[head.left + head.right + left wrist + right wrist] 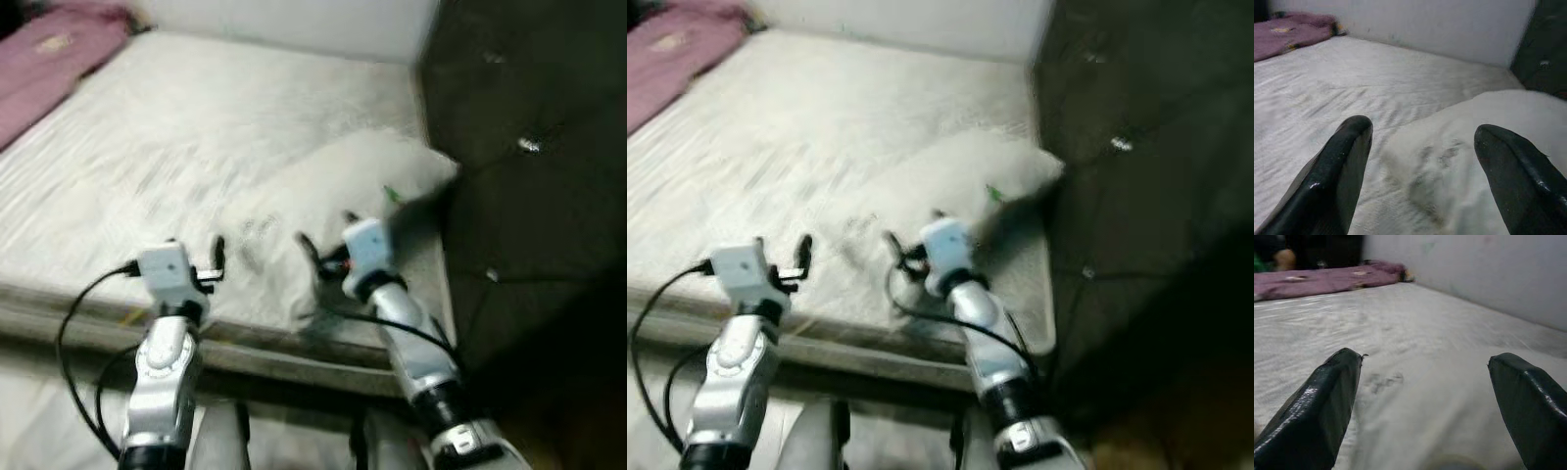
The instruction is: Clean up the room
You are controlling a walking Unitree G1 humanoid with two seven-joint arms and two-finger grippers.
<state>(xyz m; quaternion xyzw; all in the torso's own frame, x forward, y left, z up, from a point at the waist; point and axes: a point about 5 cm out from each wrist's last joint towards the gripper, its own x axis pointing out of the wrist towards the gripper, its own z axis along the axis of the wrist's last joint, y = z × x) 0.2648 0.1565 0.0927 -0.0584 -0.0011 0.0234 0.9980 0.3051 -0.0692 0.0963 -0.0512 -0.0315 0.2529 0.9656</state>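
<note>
- We stand at the near edge of the bed (245,127), both arms raised over a bare white mattress; the head views are blurred, so fine detail is uncertain.
- Our left gripper (217,257) hovers well above the near part of the mattress with its fingers (1342,166) spread wide and nothing between them.
- Our right gripper (328,240) hangs over the white pillow (343,196), likewise wide open and empty; whether it touches the fabric, we cannot tell.
- The pillow lies askew near the right-hand side of the bed, close to the dark wall (529,147), with a faint grey mark on its cover.
- A pink blanket (49,59) lies bunched at the far left corner of the bed, well apart from both grippers.
- We judge the tidying barely begun: pillow not yet grasped or placed, blanket not yet folded, and no other item visibly handled.
- The bed's near edge runs below our wrists, so reaching forward over it looks free.
- To the right the dark wall stands close beside the pillow and our right arm, leaving little room to swing that way.
- Leftward and toward the pale far wall (1449,24) the mattress lies open, giving the better room for moving.
</note>
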